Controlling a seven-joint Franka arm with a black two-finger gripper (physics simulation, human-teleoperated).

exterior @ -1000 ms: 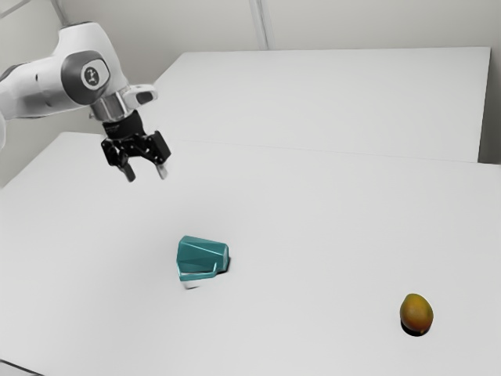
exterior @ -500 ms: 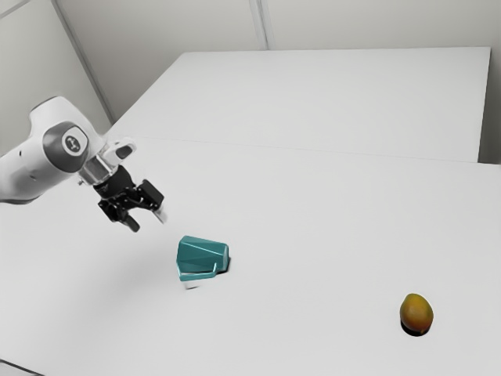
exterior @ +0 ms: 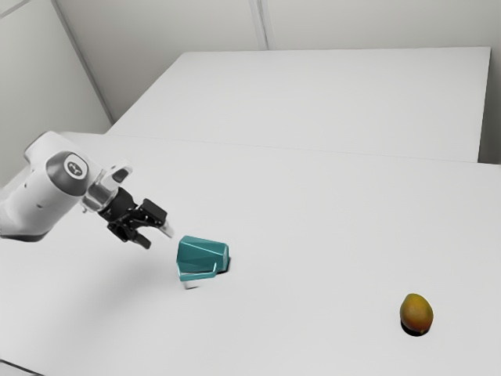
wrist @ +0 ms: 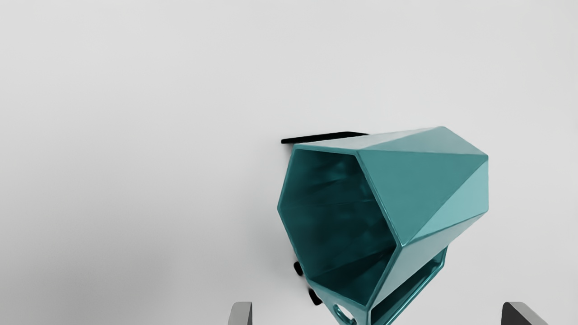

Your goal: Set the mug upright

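Two fingers (wrist: pixel 240 315) spread wide — gripper (exterior: pixel 157 237) near tipped mug (exterior: pixel 202 256).

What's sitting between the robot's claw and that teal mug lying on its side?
Nothing but bare white tabletop: in the exterior view, a narrow strip of it shows between the open claw and the mug.

No readable words, labels or numbers. Round emblem (exterior: pixel 75 168) on the grey cap (exterior: pixel 58 169) of the arm (exterior: pixel 39 202), at the exterior view's left, too small to decipher.
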